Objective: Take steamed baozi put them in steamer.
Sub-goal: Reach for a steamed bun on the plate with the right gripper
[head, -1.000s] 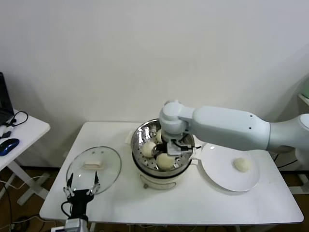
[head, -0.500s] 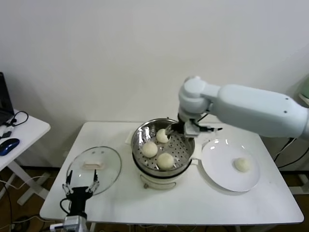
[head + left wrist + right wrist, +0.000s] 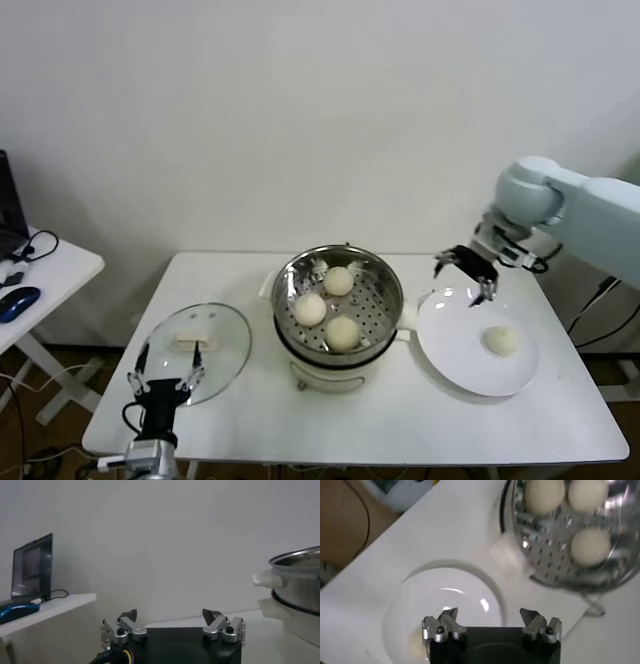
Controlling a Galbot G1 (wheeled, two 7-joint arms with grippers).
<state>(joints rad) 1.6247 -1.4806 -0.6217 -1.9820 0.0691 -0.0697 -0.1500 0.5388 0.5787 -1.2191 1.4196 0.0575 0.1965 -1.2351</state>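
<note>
The steel steamer (image 3: 385, 305) stands on its cream pot base at the table's middle and holds three white baozi (image 3: 342, 331). They also show in the right wrist view (image 3: 590, 545). A fourth baozi (image 3: 501, 341) lies on the white plate (image 3: 450, 350) to the right; its edge shows in the right wrist view (image 3: 414, 641). My right gripper (image 3: 467, 272) is open and empty, above the plate's far left rim, and shows open in its wrist view (image 3: 490, 617). My left gripper (image 3: 164, 385) is open and empty at the table's front left.
A glass lid (image 3: 222, 350) lies flat left of the steamer, under my left gripper. A side table (image 3: 60, 270) with a blue mouse (image 3: 18, 301) and a laptop stands at the far left. The steamer's side shows in the left wrist view (image 3: 300, 580).
My right gripper has left the steamer, empty, and swung right to above the plate. The three baozi still lie in the steamer. The left arm has barely moved.
</note>
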